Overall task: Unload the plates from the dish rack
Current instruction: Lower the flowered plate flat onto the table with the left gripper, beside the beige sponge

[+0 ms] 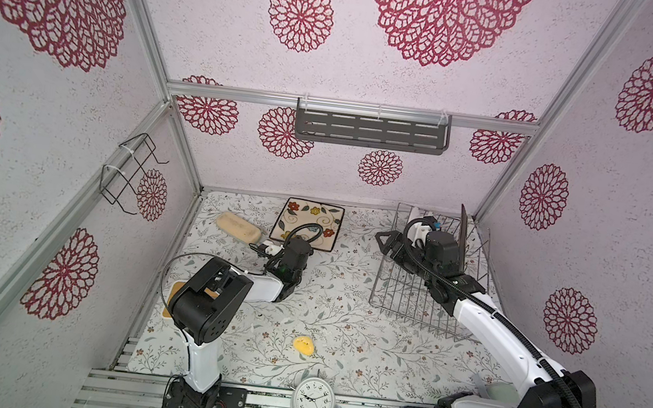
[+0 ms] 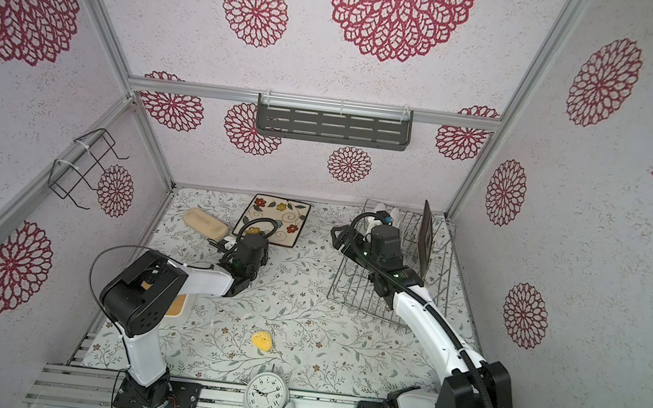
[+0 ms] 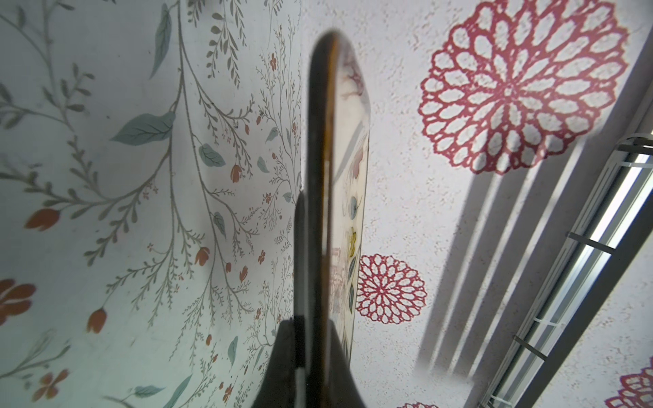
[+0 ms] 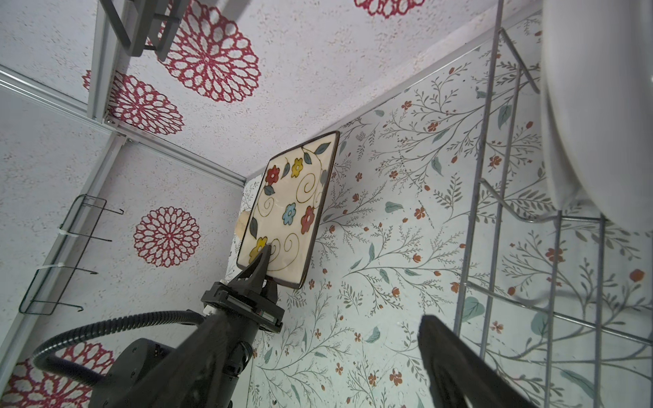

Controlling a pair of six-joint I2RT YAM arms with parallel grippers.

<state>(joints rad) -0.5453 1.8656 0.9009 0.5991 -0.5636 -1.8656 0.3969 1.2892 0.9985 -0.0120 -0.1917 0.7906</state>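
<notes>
Left gripper [image 4: 268, 266] pinches the near edge of the flowered square plate [image 1: 311, 213], low over the table [image 1: 342, 341] at its back; best to set it flat before releasing, while the wide-open right gripper [image 1: 384, 243] hovers at the dish rack [image 1: 401, 301], where a dark square plate [image 1: 463, 241] stands upright.

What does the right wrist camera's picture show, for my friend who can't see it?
The left gripper is shut on the edge of a cream square plate painted with flowers, seen against the leaf-patterned tabletop. Nearer the camera is the silver wire dish rack, with a blurred white plate in it.
</notes>
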